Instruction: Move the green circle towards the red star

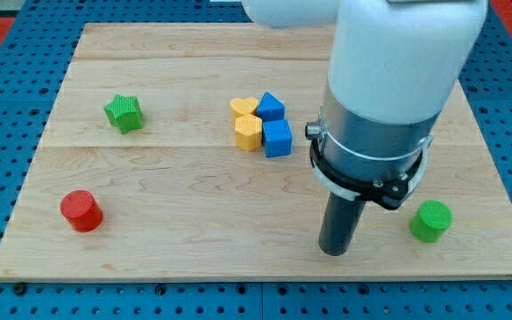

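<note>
The green circle (431, 220) is a short green cylinder lying near the board's lower right corner. My tip (333, 251) rests on the board to the view's left of the green circle, about a block's width and a half away, not touching it. No red star shows in the view; the arm's white and grey body (380, 98) covers the board's upper right part. A red circle (82, 211) lies at the lower left.
A green star (124, 113) lies at the upper left. A yellow heart (244, 108), a yellow hexagon (249, 133), a blue triangle (270, 107) and a blue cube (276, 139) cluster at the upper centre. The wooden board's (194, 249) right edge runs close to the green circle.
</note>
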Tool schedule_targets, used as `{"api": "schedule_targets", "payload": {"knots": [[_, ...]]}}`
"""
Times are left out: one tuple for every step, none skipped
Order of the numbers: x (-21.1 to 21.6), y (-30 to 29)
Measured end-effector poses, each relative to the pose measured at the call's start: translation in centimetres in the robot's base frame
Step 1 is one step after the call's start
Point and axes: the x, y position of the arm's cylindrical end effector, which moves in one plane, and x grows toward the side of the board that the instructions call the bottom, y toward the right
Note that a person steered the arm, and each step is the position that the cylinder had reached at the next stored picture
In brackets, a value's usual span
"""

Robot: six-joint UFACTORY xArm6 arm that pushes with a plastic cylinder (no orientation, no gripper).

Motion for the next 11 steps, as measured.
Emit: {"api": "schedule_targets", "payload": {"knots": [[0.9, 2.6], [2.5, 9.8], [2.8, 11.8], [2.1, 11.6], [-0.2, 11.7], [-1.5, 11.7], [-2.6, 11.7], [-4.5, 11.7], [-6.8, 11.7], [-8.7, 11.7], [-9.9, 11.3]]}}
